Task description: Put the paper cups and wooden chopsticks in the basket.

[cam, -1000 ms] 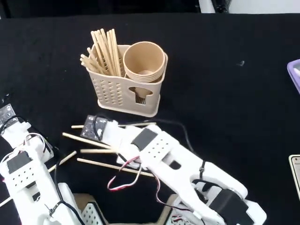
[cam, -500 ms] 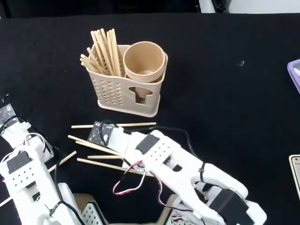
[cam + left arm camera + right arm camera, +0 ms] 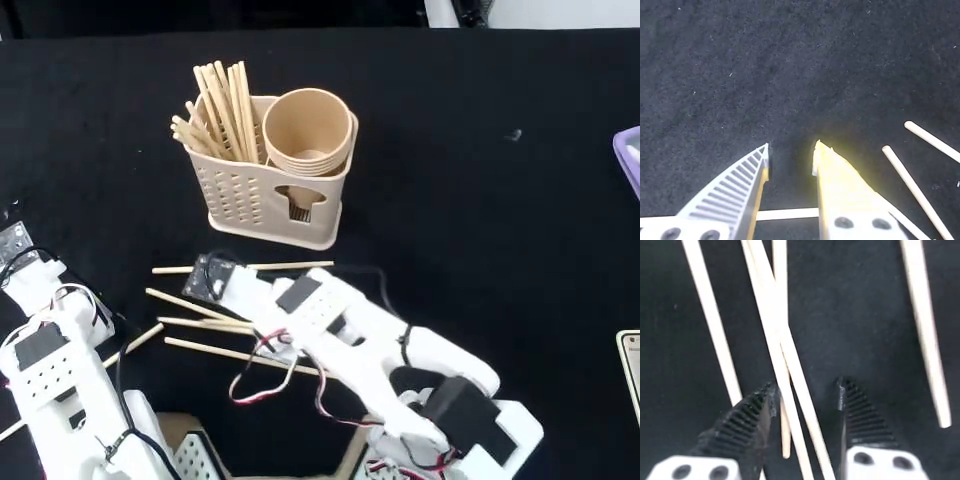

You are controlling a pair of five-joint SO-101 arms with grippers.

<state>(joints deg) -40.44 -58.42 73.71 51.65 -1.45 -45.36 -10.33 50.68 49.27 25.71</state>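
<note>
The beige basket (image 3: pixel 268 195) stands at the back of the black table, with stacked paper cups (image 3: pixel 307 132) and several wooden chopsticks (image 3: pixel 215 110) in it. In front of it several loose chopsticks (image 3: pixel 205 323) lie on the cloth. My right arm's head (image 3: pixel 235 290) hangs over them. Its gripper (image 3: pixel 807 390) is open and low, with three crossed chopsticks (image 3: pixel 785 352) running between the black fingers and others to either side. At the front left my left gripper (image 3: pixel 791 147) stands open over a chopstick, with two chopstick ends (image 3: pixel 917 187) beside it.
A purple container (image 3: pixel 628 150) pokes in at the right edge, with a pale card (image 3: pixel 632 365) nearer the front. The left arm's body (image 3: pixel 45 365) fills the front left corner. One chopstick (image 3: pixel 245 267) lies just in front of the basket.
The right arm's body swung left. Its head slid toward the front, then back a little, and the chopsticks under it shifted slightly. The left arm stayed still.
</note>
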